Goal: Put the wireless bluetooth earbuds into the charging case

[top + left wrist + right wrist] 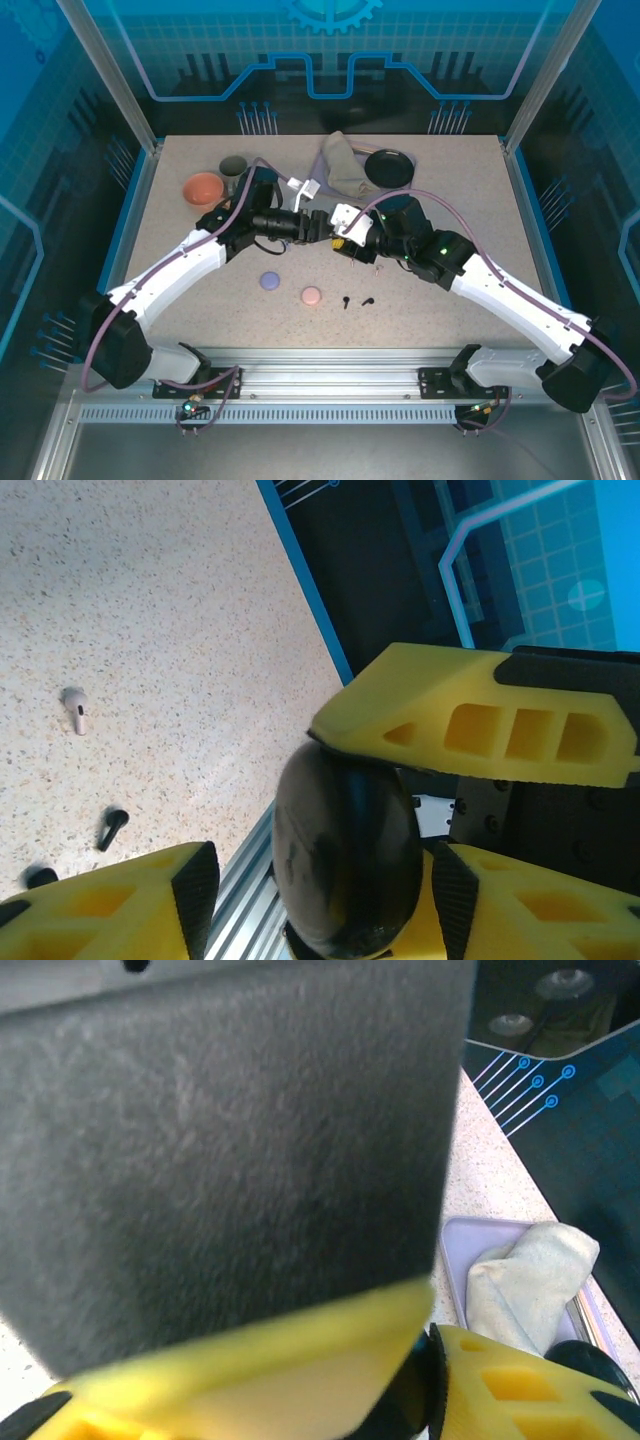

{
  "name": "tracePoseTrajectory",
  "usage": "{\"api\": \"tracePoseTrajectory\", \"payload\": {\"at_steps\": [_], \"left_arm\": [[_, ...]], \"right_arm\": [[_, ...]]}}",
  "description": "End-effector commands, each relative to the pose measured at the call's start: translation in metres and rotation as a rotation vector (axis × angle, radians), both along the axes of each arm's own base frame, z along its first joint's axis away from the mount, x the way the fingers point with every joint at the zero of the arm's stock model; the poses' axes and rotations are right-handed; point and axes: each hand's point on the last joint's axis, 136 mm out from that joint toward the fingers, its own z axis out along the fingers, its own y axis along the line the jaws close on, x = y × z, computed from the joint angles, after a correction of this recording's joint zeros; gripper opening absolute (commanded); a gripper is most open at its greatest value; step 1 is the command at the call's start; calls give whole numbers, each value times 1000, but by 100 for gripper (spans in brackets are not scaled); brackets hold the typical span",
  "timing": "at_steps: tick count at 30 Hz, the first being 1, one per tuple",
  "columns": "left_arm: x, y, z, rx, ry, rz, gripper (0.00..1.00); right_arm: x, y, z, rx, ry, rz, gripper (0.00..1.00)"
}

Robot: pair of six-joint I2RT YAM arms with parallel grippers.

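Left tool (318,885) is standing spread around the black case (345,870) that our right tool (420,1350) is pinching, behind the pink case (311,295); black earbuds (346,301) are lying just right of that pink case.

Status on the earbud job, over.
Right gripper clamped on black case, midair. Left gripper open around it. Black earbuds loose on table. Lilac case, pink case nearby.

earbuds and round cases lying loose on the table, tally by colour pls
black earbuds: 2
white earbud: 1
lilac case: 1
pink case: 1
total: 5
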Motion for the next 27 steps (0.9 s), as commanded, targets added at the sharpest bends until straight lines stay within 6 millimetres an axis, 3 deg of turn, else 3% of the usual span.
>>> {"api": "tracePoseTrajectory", "payload": {"at_steps": [1, 11, 19, 22, 27], "left_arm": [[-5, -10, 19, -44, -21, -46, 53], [-6, -8, 21, -28, -60, -46, 12], [10, 6, 27, 58, -316, 35, 0], [13, 9, 33, 74, -448, 26, 0], [0, 9, 44, 86, -708, -88, 0]], "right_arm": [[6, 6, 8, 30, -14, -8, 43], [9, 2, 6, 39, 35, -29, 48], [-18, -17, 20, 133, 179, 57, 100], [-27, -29, 33, 200, 205, 92, 100], [-33, -46, 61, 331, 242, 130, 100]]}}
